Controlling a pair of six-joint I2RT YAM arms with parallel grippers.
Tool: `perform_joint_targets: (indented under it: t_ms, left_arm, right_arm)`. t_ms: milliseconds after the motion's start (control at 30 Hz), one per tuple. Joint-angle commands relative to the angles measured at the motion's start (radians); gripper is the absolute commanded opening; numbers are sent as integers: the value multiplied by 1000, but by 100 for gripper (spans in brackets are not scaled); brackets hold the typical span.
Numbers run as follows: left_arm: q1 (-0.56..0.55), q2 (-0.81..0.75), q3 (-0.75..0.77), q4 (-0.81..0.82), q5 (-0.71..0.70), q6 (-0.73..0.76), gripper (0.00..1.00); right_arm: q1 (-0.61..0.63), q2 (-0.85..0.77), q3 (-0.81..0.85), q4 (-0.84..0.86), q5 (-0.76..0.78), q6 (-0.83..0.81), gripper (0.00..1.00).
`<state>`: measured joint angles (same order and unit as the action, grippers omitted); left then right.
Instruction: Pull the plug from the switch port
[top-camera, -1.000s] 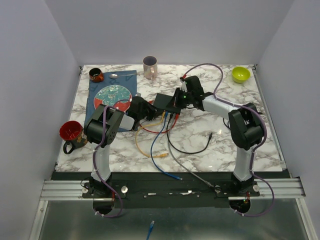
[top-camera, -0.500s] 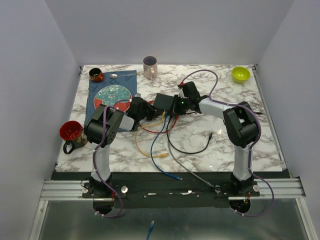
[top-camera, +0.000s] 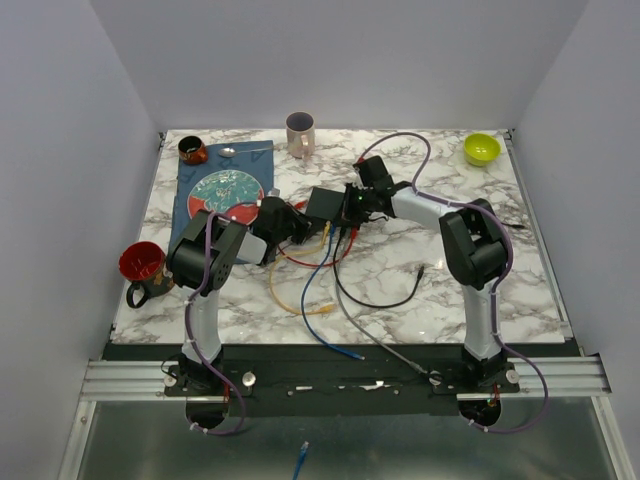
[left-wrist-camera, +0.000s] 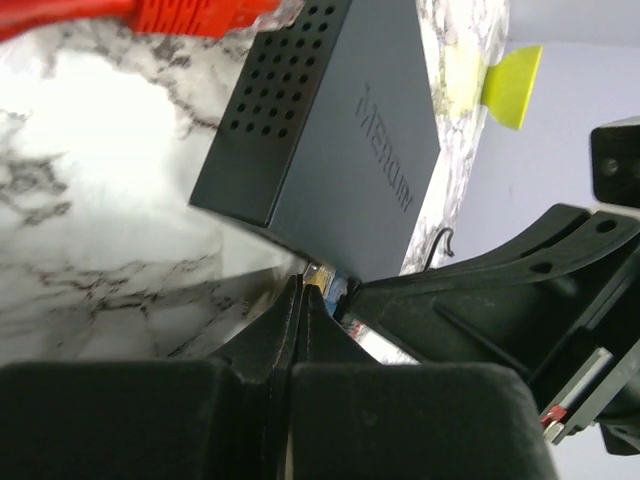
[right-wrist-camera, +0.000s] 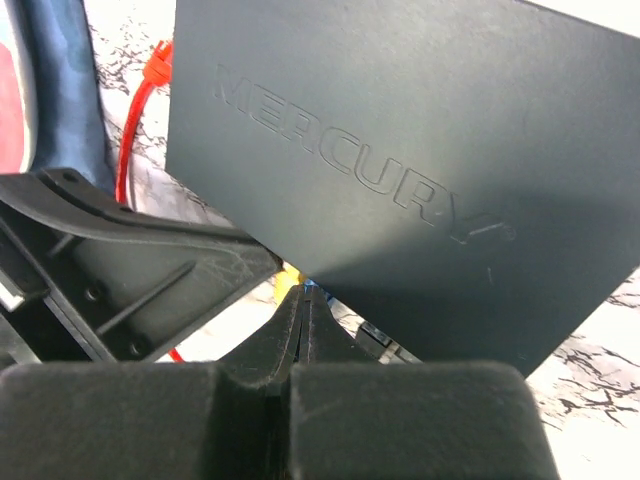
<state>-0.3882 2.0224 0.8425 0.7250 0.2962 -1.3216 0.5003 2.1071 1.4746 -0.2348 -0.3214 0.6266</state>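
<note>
Beside switch (right-wrist-camera: 400, 170), right end effector (right-wrist-camera: 302, 300) closed

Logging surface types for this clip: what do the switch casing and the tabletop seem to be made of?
The switch: probably moulded plastic, matte black; embossed MERCURY lettering, rows of vent holes, no glare. The tabletop: white marble look with grey veining, smooth; real stone or printed laminate cannot be told.

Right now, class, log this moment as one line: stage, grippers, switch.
stage: both arms at switch | left gripper: shut, tips by yellow plug | right gripper: shut, tips at switch edge
</note>
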Motion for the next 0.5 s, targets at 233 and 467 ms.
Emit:
perform_joint_targets:
  t_ms: [233,467]
  left_arm:
    - [18,-70,-80,-96,-17,56,0]
    - [61,-165,-108,-136,-28,88,3]
  right_arm:
    - [-2,27,43,-37,38,-10,1]
    - [0,-84,-29,18,38,-2,13]
